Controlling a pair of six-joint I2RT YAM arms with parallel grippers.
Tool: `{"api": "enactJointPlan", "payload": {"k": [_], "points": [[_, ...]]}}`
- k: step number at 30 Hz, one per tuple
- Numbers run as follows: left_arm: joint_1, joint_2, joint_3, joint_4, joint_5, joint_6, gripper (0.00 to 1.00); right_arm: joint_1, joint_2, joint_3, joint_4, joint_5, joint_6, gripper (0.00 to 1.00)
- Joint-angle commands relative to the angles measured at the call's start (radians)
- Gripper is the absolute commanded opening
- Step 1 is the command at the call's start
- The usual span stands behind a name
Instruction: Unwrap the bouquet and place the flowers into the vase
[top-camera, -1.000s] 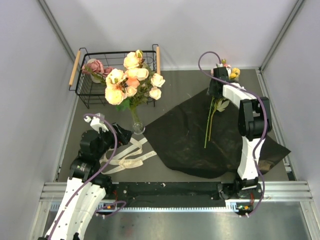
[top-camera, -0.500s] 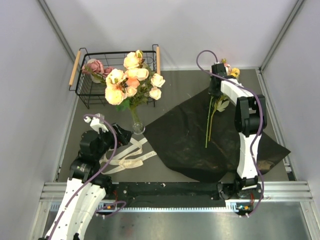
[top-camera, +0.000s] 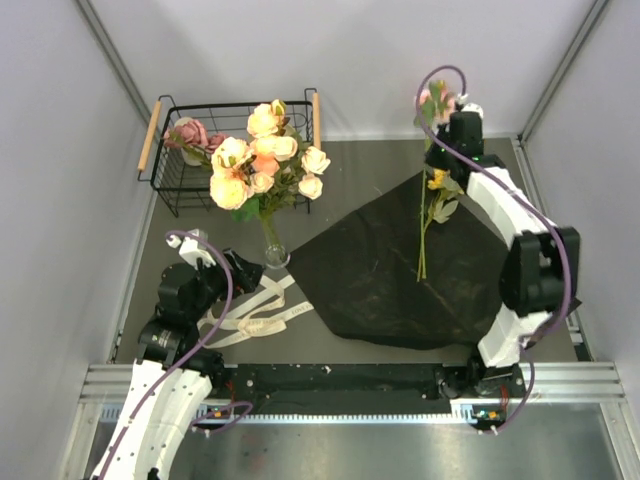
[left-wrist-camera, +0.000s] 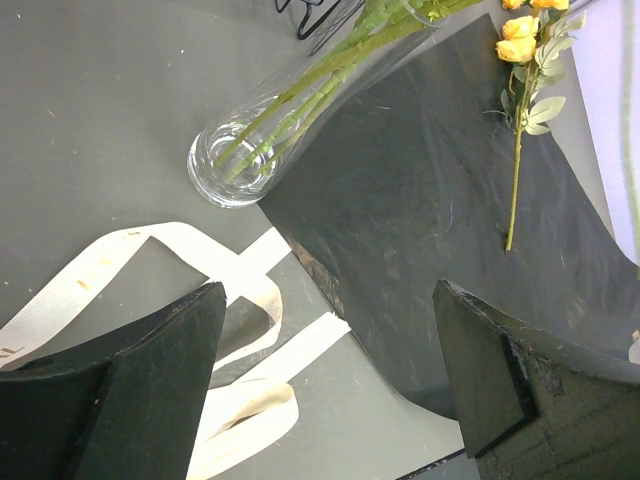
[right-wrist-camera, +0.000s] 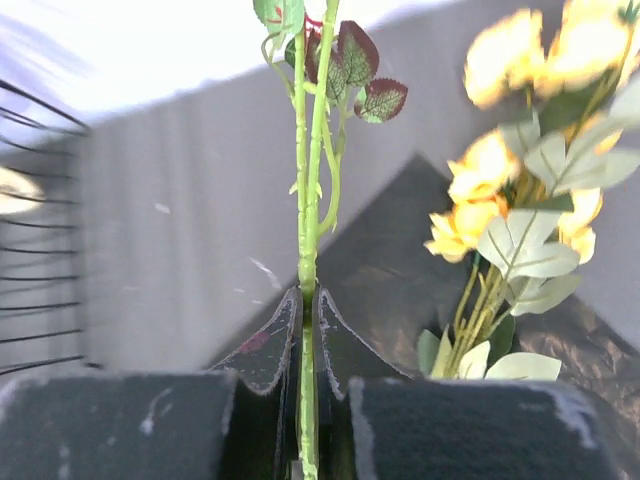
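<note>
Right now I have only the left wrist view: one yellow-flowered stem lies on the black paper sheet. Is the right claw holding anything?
Observer: Yes. The right claw is shut on a thin green flower stem.
Operator: Which flower is it?
Observer: The top view shows a pink bloom right beside the claw.
Operator: And the narrow clear glass vase? I see only its base.
Observer: It holds a bunch of peach and yellow blooms.
</note>
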Motion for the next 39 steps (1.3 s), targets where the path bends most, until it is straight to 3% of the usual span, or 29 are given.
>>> {"api": "enactJointPlan", "payload": {"k": [1,9,10,13,16,29,36,39], "points": [[-0.001,-0.009,0.032,0.022,-0.003,-0.001,0.9,0.037,-0.283,-0.127,0.361,-0.073,0.031,0.0],[-0.001,-0.009,0.026,0.03,-0.006,-0.009,0.9,0.128,-0.599,-0.426,0.729,-0.132,0.03,0.0],[-0.001,-0.009,0.021,0.033,-0.002,-0.009,0.9,0.137,-0.651,-0.509,0.849,-0.142,0.031,0.0],[-0.001,-0.006,0.018,0.038,0.003,-0.009,0.9,0.157,-0.731,-0.641,1.069,-0.144,0.034,0.0],[-0.001,0.0,0.019,0.038,0.004,-0.007,0.9,0.169,-0.765,-0.686,1.182,-0.19,0.045,0.0],[-0.001,0.011,0.019,0.053,0.007,-0.019,0.9,0.413,-0.882,-0.698,1.444,-0.411,-0.03,0.0],[-0.001,0.012,0.018,0.062,0.017,-0.022,0.9,0.577,-0.779,-0.582,1.584,-0.475,-0.003,0.0],[-0.001,0.012,0.016,0.064,0.017,-0.029,0.9,0.64,-0.656,-0.497,1.662,-0.498,0.022,0.0]]}}
